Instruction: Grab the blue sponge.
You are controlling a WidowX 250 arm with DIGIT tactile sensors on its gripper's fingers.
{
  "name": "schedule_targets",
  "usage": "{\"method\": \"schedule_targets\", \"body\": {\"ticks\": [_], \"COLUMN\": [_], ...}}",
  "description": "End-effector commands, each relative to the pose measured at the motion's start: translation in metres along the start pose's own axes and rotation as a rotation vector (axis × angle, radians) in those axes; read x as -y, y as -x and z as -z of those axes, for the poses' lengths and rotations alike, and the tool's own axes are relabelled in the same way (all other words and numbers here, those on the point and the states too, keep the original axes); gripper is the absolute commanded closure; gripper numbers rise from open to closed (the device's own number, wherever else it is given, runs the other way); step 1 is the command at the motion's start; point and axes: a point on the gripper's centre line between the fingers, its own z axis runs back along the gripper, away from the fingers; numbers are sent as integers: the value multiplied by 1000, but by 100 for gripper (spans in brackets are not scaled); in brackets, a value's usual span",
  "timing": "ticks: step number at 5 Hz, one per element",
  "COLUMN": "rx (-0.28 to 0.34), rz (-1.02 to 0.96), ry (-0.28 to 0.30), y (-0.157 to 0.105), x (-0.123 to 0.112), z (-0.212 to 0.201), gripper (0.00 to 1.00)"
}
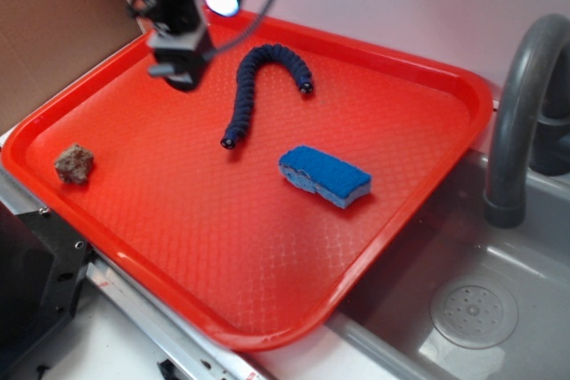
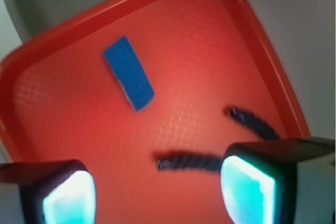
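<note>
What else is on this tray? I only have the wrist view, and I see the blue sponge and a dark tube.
Observer: A small brown lump sits near the left corner of the tray, outside your view.
Operator: Where is the claw relative to the sponge?
Observer: The claw hangs over the tray's far side, beyond the dark tube, well apart from the blue sponge. A grey faucet rises past the sponge's side.

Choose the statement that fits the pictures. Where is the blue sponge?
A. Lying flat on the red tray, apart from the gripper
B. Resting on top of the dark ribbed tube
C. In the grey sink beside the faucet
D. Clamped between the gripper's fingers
A: the blue sponge lies on the red tray, clear of the dark ribbed tube, while the open gripper hangs above the tray's far left part.
</note>
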Motion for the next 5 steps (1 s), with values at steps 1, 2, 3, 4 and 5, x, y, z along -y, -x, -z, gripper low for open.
{"method": "schedule_targets", "body": {"ticks": [1, 2, 3, 4, 5], "rx": [-39, -85, -120, -149, -160], "rz": [219, 257, 231, 240, 234], "ry": [3, -31, -43, -34, -24], "y": [-24, -28, -32, -34, -36], "x": [20, 25, 19, 19, 20], "z": [26, 46, 64, 80, 93], "gripper": [0, 0, 0, 0, 0]}}
